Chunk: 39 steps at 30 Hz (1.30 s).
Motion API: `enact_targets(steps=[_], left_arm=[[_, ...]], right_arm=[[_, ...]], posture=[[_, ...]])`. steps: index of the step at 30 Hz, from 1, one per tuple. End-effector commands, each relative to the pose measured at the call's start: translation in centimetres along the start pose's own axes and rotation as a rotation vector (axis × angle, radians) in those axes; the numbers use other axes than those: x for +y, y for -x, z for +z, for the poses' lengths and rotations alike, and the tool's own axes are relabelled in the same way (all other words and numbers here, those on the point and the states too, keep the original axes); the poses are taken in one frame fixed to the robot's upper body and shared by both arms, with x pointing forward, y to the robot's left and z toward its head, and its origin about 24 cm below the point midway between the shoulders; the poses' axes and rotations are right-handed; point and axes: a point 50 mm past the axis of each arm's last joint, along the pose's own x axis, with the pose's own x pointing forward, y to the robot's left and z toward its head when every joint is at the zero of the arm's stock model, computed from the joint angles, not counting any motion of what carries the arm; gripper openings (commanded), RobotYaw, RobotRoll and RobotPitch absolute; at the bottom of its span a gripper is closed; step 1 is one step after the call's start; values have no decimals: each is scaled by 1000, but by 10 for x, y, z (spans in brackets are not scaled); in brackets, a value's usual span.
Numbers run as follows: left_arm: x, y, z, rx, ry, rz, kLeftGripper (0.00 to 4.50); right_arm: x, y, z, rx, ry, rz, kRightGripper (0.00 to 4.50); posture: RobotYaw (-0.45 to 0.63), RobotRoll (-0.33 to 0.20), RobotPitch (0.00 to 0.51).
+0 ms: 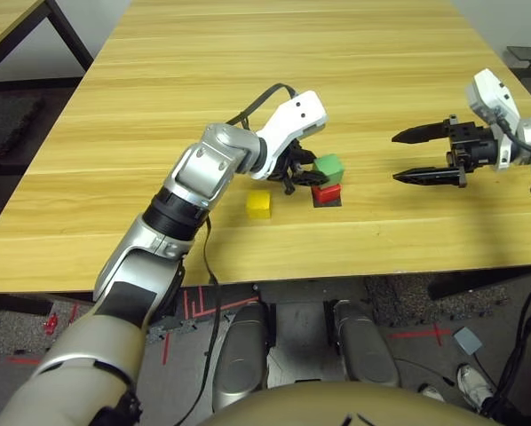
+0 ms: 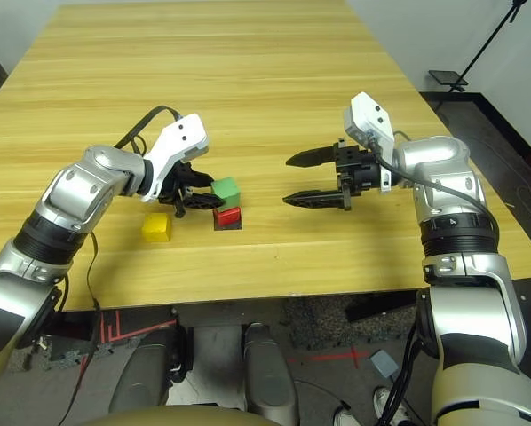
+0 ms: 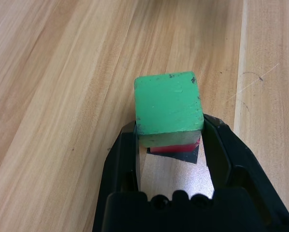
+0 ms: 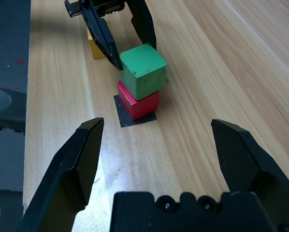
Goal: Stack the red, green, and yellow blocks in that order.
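Black-fingered left end effector (image 3: 169, 124) clenched on the small matte green cube (image 3: 168, 104), one finger against each of two opposite sides. Green cube sits over the small matte red cube (image 4: 137, 105), slightly askew to it; cannot tell whether its full weight bears there. Red cube rests on a flat black square patch (image 4: 127, 119), part of which shows around its base. Just beside, on the robot's left of the pair and apart from it, the small matte yellow cube (image 1: 258, 205) lies directly on the pale wood-grain bench (image 1: 248, 40). Right end effector (image 2: 298, 177), also black-fingered, released and empty, hangs on the robot's right of the cubes, fingers wide apart and pointing toward them. Farther out, beyond the bench's near edge: grey floor with red tape lines (image 1: 165, 348), and a person's light shoe (image 1: 474, 387).
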Motion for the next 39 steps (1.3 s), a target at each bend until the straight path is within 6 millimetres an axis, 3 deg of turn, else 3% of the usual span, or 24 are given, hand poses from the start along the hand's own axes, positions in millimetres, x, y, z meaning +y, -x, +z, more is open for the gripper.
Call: enact_targets(steps=[1, 18, 39], left_arm=[[-5, -1, -2, 10, -1, -20, 1993], [-12, -2, -3, -5, -9, -39, 1992], [-1, 2, -4, -30, -36, 2, 1993]], right_arm=[[2, 3, -1, -19, -4, -11, 4500], [-1, 3, -4, -16, -16, -24, 4500], [-3, -1, -2, -25, -23, -24, 4500]], posture=[[137, 46, 146], [145, 41, 147], [155, 36, 144]])
